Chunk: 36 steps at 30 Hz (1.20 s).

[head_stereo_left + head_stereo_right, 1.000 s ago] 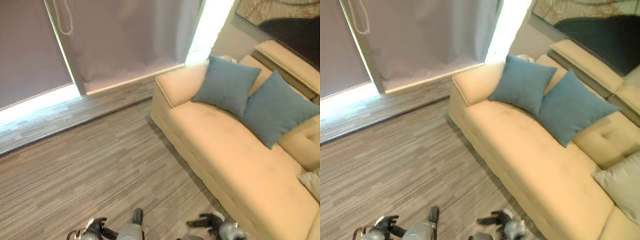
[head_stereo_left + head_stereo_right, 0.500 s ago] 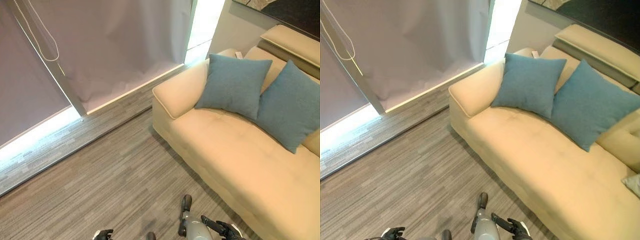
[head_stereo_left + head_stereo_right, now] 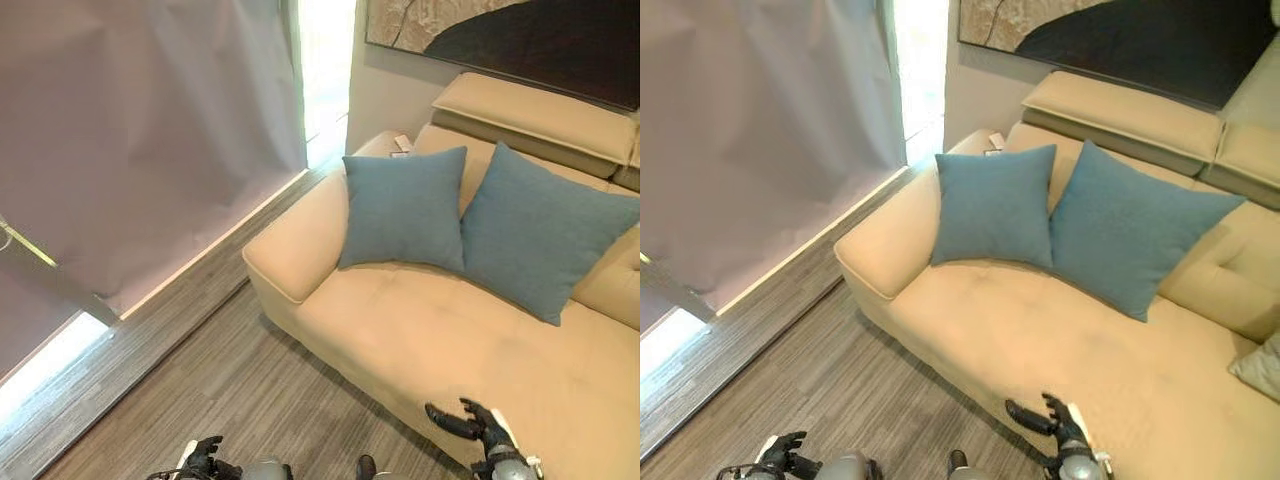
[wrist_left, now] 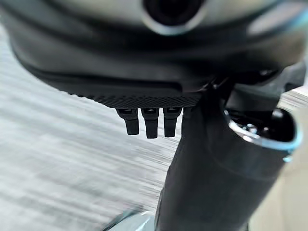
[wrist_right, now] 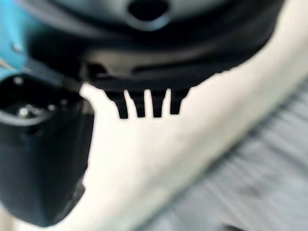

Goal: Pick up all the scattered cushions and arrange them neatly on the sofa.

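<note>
Both empty: right hand (image 3: pixel 478 425) spread, left hand (image 3: pixel 205 457) probably relaxed. Beyond them, soft light cushions (image 3: pixel 404 208); best grabbed mid-edge.

The sofa (image 3: pixel 430 340) wears a smooth, matt cream covering, leather-like, with faint creases; the two cushions (image 3: pixel 403 208) (image 3: pixel 545 230) at 1 o'clock are teal woven cloth, matt and slightly coarse; the floor (image 3: pixel 230 390) is grey wood-grain plank, low in sheen; the curtain (image 3: pixel 150 130) at 10 o'clock is soft, matt grey cloth.
</note>
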Tool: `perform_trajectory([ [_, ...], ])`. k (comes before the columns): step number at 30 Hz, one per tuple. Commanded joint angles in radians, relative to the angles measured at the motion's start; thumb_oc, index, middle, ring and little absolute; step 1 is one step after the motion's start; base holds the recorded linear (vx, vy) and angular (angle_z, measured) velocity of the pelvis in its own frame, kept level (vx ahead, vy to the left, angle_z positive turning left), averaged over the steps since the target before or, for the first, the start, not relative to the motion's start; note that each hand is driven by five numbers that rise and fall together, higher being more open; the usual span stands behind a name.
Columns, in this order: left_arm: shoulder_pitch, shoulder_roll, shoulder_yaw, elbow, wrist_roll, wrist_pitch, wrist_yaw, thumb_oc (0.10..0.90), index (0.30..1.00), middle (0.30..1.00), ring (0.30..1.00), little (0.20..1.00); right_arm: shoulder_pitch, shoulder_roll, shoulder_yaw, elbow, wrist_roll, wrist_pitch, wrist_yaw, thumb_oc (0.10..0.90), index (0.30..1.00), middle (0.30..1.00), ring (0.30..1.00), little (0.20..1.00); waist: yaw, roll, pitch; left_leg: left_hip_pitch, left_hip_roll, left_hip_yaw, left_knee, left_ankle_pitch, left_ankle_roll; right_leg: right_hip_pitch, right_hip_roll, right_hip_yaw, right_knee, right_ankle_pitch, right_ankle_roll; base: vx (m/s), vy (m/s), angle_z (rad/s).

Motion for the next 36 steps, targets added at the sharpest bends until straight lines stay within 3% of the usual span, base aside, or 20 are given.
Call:
perform_trajectory([
  [1, 0.018, 0.028, 0.013, -0.143, -0.085, -0.102, 0.090, 0.800, 0.900, 0.900, 0.900, 0.900, 0.009, -0.050, -0.033, -0.161, -0.030, -0.096, -0.065, 0.800, 0.900, 0.900, 0.900, 0.900, 0.073, 0.060, 0.041, -0.028, -0.052, -0.162, -0.242, 0.162, 0.026, 0.007, 0.106, 0.076, 0.112, -0.128, 0.084, 0.33, -0.002, -0.79],
  [7, 0.021, 0.077, 0.060, -0.189, -0.067, -0.118, 0.097, 0.800, 0.900, 0.900, 0.900, 0.900, 0.018, -0.057, -0.061, -0.210, -0.039, -0.114, -0.064, 0.800, 0.900, 0.900, 0.900, 0.900, 0.092, 0.066, 0.018, 0.016, -0.059, -0.172, -0.282, 0.196, 0.032, 0.037, 0.124, 0.121, 0.125, -0.159, 0.088, 0.27, 0.056, -1.05],
  [11, 0.016, 0.124, 0.048, -0.317, -0.038, -0.146, 0.104, 0.800, 0.900, 0.900, 0.900, 0.900, 0.001, -0.049, -0.114, -0.224, -0.016, -0.122, -0.074, 0.800, 0.900, 0.900, 0.900, 0.900, 0.094, 0.045, -0.035, 0.053, -0.093, -0.156, -0.235, 0.142, 0.070, 0.030, 0.098, 0.148, 0.238, -0.171, 0.128, 0.32, 0.147, -0.48],
  [12, 0.016, 0.130, 0.049, -0.358, -0.037, -0.156, 0.114, 0.800, 0.900, 0.900, 0.900, 0.900, -0.022, -0.042, -0.112, -0.215, -0.016, -0.120, -0.078, 0.800, 0.900, 0.900, 0.900, 0.900, 0.102, 0.041, -0.036, 0.070, -0.097, -0.141, -0.225, 0.118, 0.087, 0.002, 0.074, 0.118, 0.328, -0.156, 0.150, 0.19, 0.080, -0.45],
  [14, 0.022, 0.132, 0.056, -0.417, -0.051, -0.167, 0.132, 0.800, 0.900, 0.900, 0.900, 0.900, -0.059, -0.040, -0.106, -0.223, -0.036, -0.109, -0.079, 0.800, 0.900, 0.900, 0.900, 0.900, 0.114, 0.058, -0.035, 0.117, -0.086, -0.097, -0.223, 0.084, 0.106, -0.087, -0.013, -0.024, 0.465, -0.053, 0.205, 0.25, 0.100, -0.82],
  [16, 0.034, 0.127, 0.063, -0.450, -0.065, -0.174, 0.124, 0.800, 0.900, 0.900, 0.900, 0.900, -0.064, -0.035, -0.104, -0.250, -0.057, -0.106, -0.077, 0.800, 0.900, 0.900, 0.900, 0.900, 0.098, 0.070, -0.034, 0.172, -0.083, -0.077, -0.235, 0.059, 0.113, -0.128, -0.065, -0.099, 0.501, -0.036, 0.211, 0.26, 0.053, -0.70],
  [19, 0.053, 0.127, 0.055, -0.510, -0.055, -0.192, 0.108, 0.800, 0.900, 0.900, 0.900, 0.900, -0.046, -0.042, -0.122, -0.318, -0.073, -0.116, -0.079, 0.800, 0.900, 0.900, 0.900, 0.900, 0.074, 0.080, -0.035, 0.202, -0.082, -0.086, -0.237, 0.029, 0.108, -0.167, -0.093, -0.087, 0.386, -0.059, 0.191, 0.25, -0.081, -0.10],
  [21, 0.053, 0.126, 0.046, -0.531, -0.046, -0.196, 0.105, 0.800, 0.900, 0.900, 0.900, 0.900, -0.043, -0.047, -0.133, -0.339, -0.077, -0.116, -0.082, 0.800, 0.900, 0.900, 0.900, 0.900, 0.061, 0.094, -0.036, 0.216, -0.065, -0.093, -0.235, 0.008, 0.092, -0.193, -0.152, -0.088, 0.297, -0.025, 0.195, 0.30, -0.239, 0.06],
  [22, 0.049, 0.132, 0.048, -0.557, -0.033, -0.196, 0.110, 0.800, 0.900, 0.900, 0.900, 0.900, -0.033, -0.046, -0.156, -0.346, -0.081, -0.114, -0.091, 0.800, 0.900, 0.900, 0.900, 0.900, 0.042, 0.095, -0.036, 0.238, -0.061, -0.112, -0.235, -0.016, 0.076, -0.218, -0.203, -0.038, 0.199, 0.035, 0.211, 0.37, -0.316, 0.00],
  [24, 0.047, 0.139, 0.046, -0.589, -0.025, -0.200, 0.108, 0.800, 0.900, 0.900, 0.900, 0.900, -0.032, -0.052, -0.167, -0.346, -0.087, -0.109, -0.092, 0.800, 0.900, 0.900, 0.900, 0.900, 0.033, 0.095, -0.032, 0.260, -0.052, -0.112, -0.225, -0.043, 0.060, -0.219, -0.241, -0.021, 0.134, 0.085, 0.234, 0.30, -0.270, 0.26],
  [27, 0.054, 0.146, 0.050, -0.601, -0.003, -0.205, 0.108, 0.800, 0.900, 0.900, 0.900, 0.900, -0.022, -0.054, -0.179, -0.354, -0.102, -0.110, -0.088, 0.800, 0.900, 0.900, 0.900, 0.900, 0.035, 0.088, -0.031, 0.281, -0.048, -0.106, -0.215, -0.062, 0.045, -0.209, -0.254, -0.050, 0.122, 0.107, 0.247, 0.20, -0.219, 0.40],
  [30, 0.062, 0.152, 0.061, -0.626, -0.002, -0.214, 0.116, 0.800, 0.900, 0.900, 0.900, 0.900, -0.023, -0.057, -0.185, -0.352, -0.110, -0.115, -0.097, 0.800, 0.900, 0.900, 0.900, 0.900, 0.044, 0.082, -0.048, 0.291, -0.032, -0.125, -0.197, -0.083, 0.020, -0.180, -0.244, -0.077, 0.131, 0.082, 0.260, 0.28, -0.332, 0.26],
  [32, 0.082, 0.151, 0.122, -0.668, -0.096, -0.239, 0.119, 0.800, 0.900, 0.900, 0.900, 0.900, -0.029, -0.061, -0.178, -0.391, -0.096, -0.118, -0.101, 0.800, 0.900, 0.900, 0.900, 0.900, 0.047, 0.089, -0.059, 0.271, 0.014, -0.158, -0.085, -0.034, -0.016, -0.173, -0.183, -0.074, 0.166, 0.011, 0.218, 0.22, -0.299, 0.22],
  [33, 0.083, 0.151, 0.123, -0.669, -0.097, -0.239, 0.118, 0.800, 0.900, 0.900, 0.900, 0.900, -0.030, -0.061, -0.177, -0.390, -0.096, -0.118, -0.101, 0.800, 0.900, 0.900, 0.900, 0.900, 0.044, 0.091, -0.058, 0.268, 0.017, -0.160, -0.078, -0.038, -0.018, -0.172, -0.181, -0.076, 0.168, 0.009, 0.217, 0.11, -0.210, 0.03],
  [34, 0.084, 0.153, 0.143, -0.685, -0.125, -0.244, 0.116, 0.800, 0.900, 0.900, 0.900, 0.900, -0.043, -0.066, -0.173, -0.412, -0.092, -0.119, -0.103, 0.800, 0.900, 0.900, 0.900, 0.900, 0.050, 0.090, -0.050, 0.230, 0.030, -0.160, 0.016, 0.012, -0.040, -0.157, -0.165, -0.086, 0.169, -0.010, 0.197, 0.08, -0.194, 0.02],
  [36, 0.077, 0.158, 0.191, -0.685, -0.197, -0.253, 0.118, 0.800, 0.900, 0.900, 0.900, 0.900, -0.089, -0.083, -0.150, -0.460, -0.059, -0.119, -0.092, 0.800, 0.900, 0.900, 0.900, 0.900, 0.072, 0.077, -0.023, 0.163, 0.049, -0.146, 0.207, 0.077, -0.035, -0.111, -0.134, -0.092, 0.166, -0.046, 0.153, 0.13, -0.299, -0.05],
])
